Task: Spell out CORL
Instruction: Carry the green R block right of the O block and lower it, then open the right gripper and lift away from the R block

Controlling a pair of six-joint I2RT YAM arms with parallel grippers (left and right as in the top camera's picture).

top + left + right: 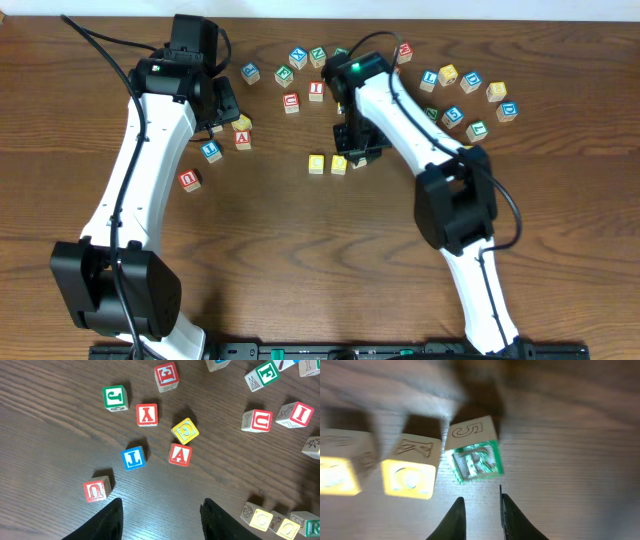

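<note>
From above, the C cube (317,163) and the O cube (339,163) stand side by side in the middle of the tabletop (300,260), which is dark brown wood with a clear grain. The right tool (360,150) hangs at the right end of this row. The other cubes (291,101) lie scattered farther back. Of the room only a pale strip at the top edge shows.

In the left wrist view the left tool (162,522) has its fingers apart, with nothing between them. At the lower right the R cube (312,527) closes the row after C and O.

In the right wrist view, which is blurred, the right tool has only a narrow gap and holds nothing. R sits on the wood just past its tips.

So I judge three letters done. The L cube is not in the row, and I cannot tell which loose cube it is.
</note>
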